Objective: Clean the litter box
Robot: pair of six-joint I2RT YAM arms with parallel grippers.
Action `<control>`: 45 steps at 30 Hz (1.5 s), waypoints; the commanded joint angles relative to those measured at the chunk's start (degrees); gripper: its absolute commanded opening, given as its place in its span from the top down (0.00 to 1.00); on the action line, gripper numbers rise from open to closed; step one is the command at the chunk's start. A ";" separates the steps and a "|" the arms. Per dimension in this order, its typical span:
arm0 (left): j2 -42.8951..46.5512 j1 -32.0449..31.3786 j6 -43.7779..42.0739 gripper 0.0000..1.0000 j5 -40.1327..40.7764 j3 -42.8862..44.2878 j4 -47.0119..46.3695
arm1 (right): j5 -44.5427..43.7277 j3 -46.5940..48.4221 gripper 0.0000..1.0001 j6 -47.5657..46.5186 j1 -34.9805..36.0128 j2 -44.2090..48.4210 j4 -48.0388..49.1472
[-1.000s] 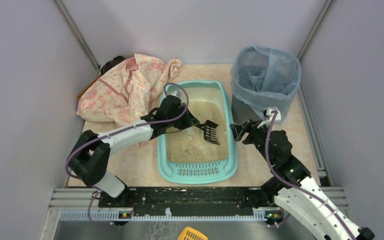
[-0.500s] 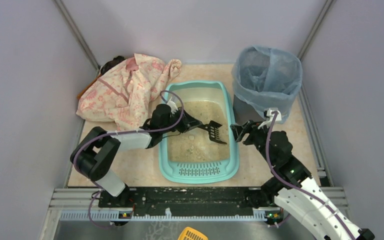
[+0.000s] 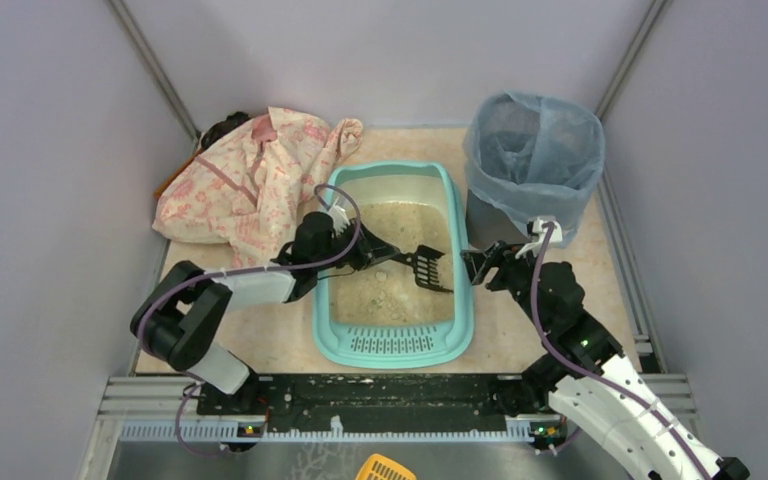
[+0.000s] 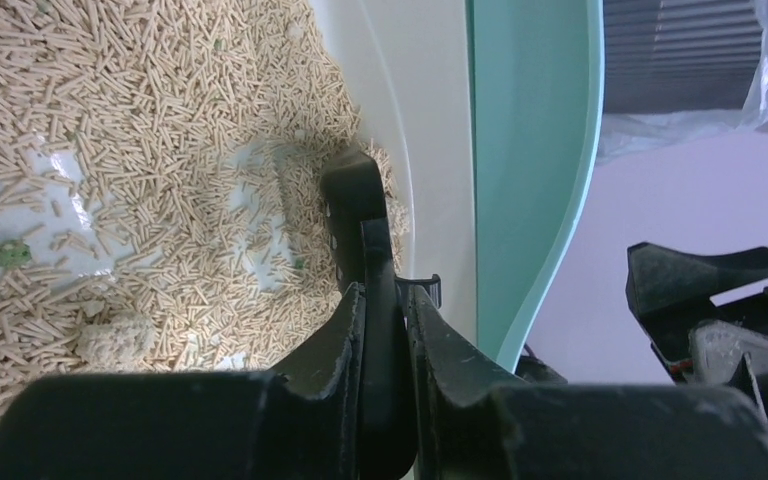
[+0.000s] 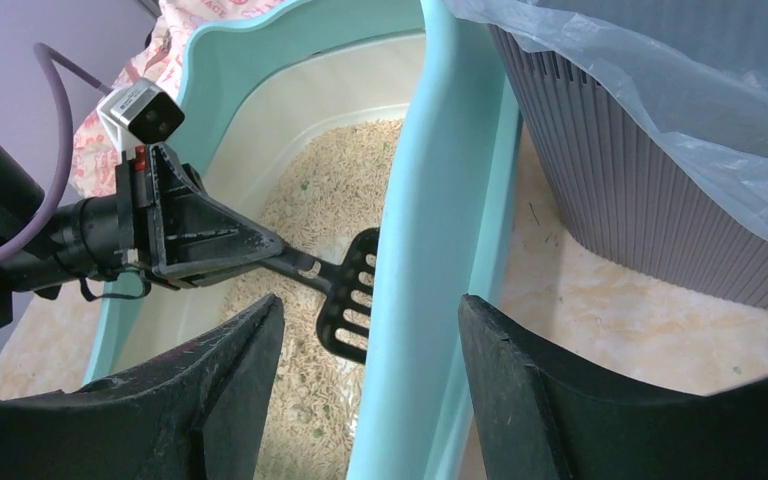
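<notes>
The litter box [image 3: 392,345] is a turquoise tray with cream inner walls, beige pellet litter [image 4: 110,140] and a grille at its near end. My left gripper [image 3: 378,254] reaches in from the left, shut on the handle of a black slotted scoop [image 3: 428,268]. In the left wrist view the scoop [image 4: 356,190] stands on edge against the right inner wall, its tip in the litter. A pale clump [image 4: 115,335] lies to the left of it. My right gripper [image 5: 370,305] is open just outside the box, both its jaws outside the right rim [image 5: 440,200].
A grey bin [image 3: 530,160] lined with a blue bag stands at the back right, close behind my right gripper. Pink patterned fabric [image 3: 255,175] lies heaped at the back left. A yellow object [image 3: 385,468] shows at the bottom edge. Walls close in on three sides.
My left arm has turned its gripper but barely shifted it. The scoop head has shifted slightly right, against the box's right wall. My right arm has not moved.
</notes>
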State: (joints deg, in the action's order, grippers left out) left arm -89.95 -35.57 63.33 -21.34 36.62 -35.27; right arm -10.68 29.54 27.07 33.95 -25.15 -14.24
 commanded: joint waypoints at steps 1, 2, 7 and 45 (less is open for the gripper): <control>2.08 1.22 1.61 1.00 -4.91 -2.08 8.52 | 0.08 0.72 0.35 0.04 -0.20 0.58 2.00; 2.82 1.27 0.92 1.00 -4.55 -1.51 9.91 | 0.15 0.58 0.35 0.16 -0.20 0.55 2.14; 5.04 1.27 -4.22 1.00 -2.78 4.68 20.13 | 0.65 0.00 0.35 0.77 -0.25 0.61 2.94; 17.18 6.69 -4.78 1.00 -3.49 5.13 22.86 | 0.35 -1.59 0.35 1.09 -0.21 1.77 2.97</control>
State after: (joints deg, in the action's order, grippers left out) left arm -75.18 -30.06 60.36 -25.10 40.58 -15.09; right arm -10.44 27.68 27.38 33.95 -23.64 -14.22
